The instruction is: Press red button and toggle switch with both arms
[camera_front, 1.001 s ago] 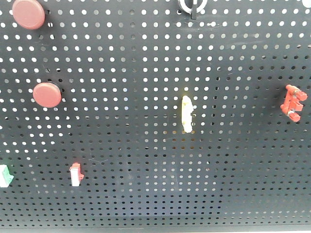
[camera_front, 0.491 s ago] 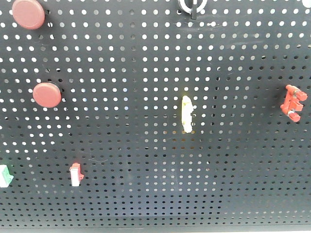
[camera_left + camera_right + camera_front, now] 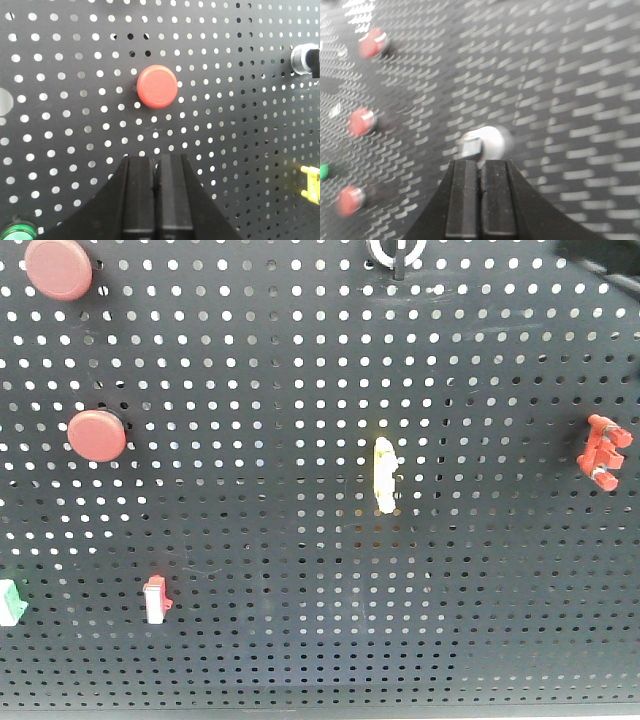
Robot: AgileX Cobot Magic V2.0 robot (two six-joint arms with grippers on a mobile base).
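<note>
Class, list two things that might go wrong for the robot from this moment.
A second red disc looks alike, and the shut left gripper sits below the red button, so it may miss. The right wrist view is blurred, so the shut right gripper may misjudge the silver toggle switch ahead.

I read the pegboard (image 3: pixel 300 390) as dark, matt perforated sheet, seemingly painted metal. The red button (image 3: pixel 157 86), at twelve o'clock from my left pincer (image 3: pixel 156 165), looks like smooth, matt plastic. The pincer itself is matt black and plastic-like. At twelve o'clock in the front view the toggle switch (image 3: pixel 603 451) is silver with a dark lever. The central yellow lever (image 3: pixel 384 475) looks glossier.
</note>
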